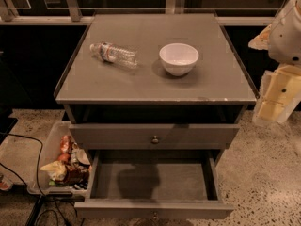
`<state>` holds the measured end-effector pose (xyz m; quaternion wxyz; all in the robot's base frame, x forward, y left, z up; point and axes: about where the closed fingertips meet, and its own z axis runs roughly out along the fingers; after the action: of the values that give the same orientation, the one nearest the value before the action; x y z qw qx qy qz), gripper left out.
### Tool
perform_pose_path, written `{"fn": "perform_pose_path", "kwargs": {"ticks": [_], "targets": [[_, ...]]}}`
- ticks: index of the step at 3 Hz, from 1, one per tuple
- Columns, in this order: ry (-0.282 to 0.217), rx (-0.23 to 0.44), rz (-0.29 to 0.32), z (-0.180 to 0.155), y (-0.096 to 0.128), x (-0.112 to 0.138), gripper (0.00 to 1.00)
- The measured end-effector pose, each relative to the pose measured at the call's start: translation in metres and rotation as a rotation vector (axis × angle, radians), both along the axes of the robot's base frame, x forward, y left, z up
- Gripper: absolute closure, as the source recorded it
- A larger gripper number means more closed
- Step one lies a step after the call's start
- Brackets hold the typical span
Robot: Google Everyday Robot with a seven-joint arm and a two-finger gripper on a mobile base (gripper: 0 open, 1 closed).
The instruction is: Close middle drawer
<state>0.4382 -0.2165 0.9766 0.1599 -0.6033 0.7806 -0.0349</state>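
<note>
The middle drawer [155,209] of the grey-brown cabinet is pulled far out. Its inside [153,180] is empty, and its small round knob [155,215] sits at the lower edge of the view. Above it, the upper drawer [117,135], with its knob [155,139], stands slightly out from the cabinet. The lowest drawer is hidden under the open one. My gripper [275,98] hangs at the right edge of the view, beside the cabinet's right front corner, above and to the right of the open drawer and touching nothing.
On the cabinet top [221,79] lie a plastic water bottle [114,54] on its side and a white bowl [178,58]. A clear bin of snacks [63,161] stands on the floor left of the drawers. Cables [28,149] run at the lower left.
</note>
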Motion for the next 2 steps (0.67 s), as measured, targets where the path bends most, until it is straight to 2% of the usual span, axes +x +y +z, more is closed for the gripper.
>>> {"fn": "perform_pose_path", "kwargs": {"ticks": [1,2], "targets": [[0.000,0.004,0.003,-0.001,0.001,0.000,0.00],[0.013,0.040,0.027,-0.021,0.006,-0.009,0.00]]}}
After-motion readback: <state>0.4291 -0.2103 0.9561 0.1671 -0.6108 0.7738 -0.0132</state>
